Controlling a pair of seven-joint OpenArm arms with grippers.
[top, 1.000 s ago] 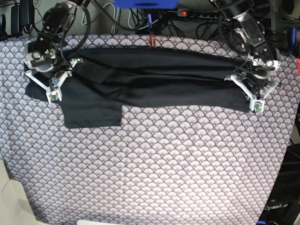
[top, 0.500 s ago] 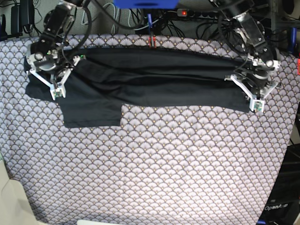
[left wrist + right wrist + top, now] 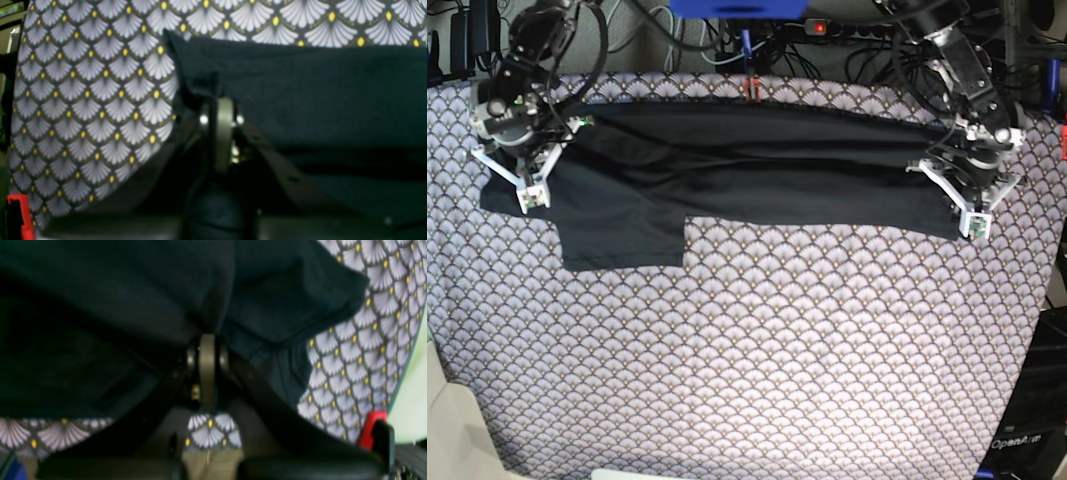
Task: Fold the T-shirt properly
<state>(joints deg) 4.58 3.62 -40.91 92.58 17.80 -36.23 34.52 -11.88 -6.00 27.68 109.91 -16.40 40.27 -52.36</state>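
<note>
left pincer [image 3: 974, 222] clamps T-shirt [image 3: 757, 175] end | right pincer [image 3: 527, 192] clamps opposite end

Scallop-patterned tablecloth [image 3: 757, 350]; cables [image 3: 677, 35] behind

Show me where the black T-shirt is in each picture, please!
Base: the T-shirt lies in a long band across the far part of the table, with one sleeve hanging toward the near left.
Left wrist: its dark cloth fills the right side, with its end pinched in the left gripper.
Right wrist: it covers the top and left, bunched into the right gripper.
Shared landmark: the scallop-patterned tablecloth shows in all three.
</note>
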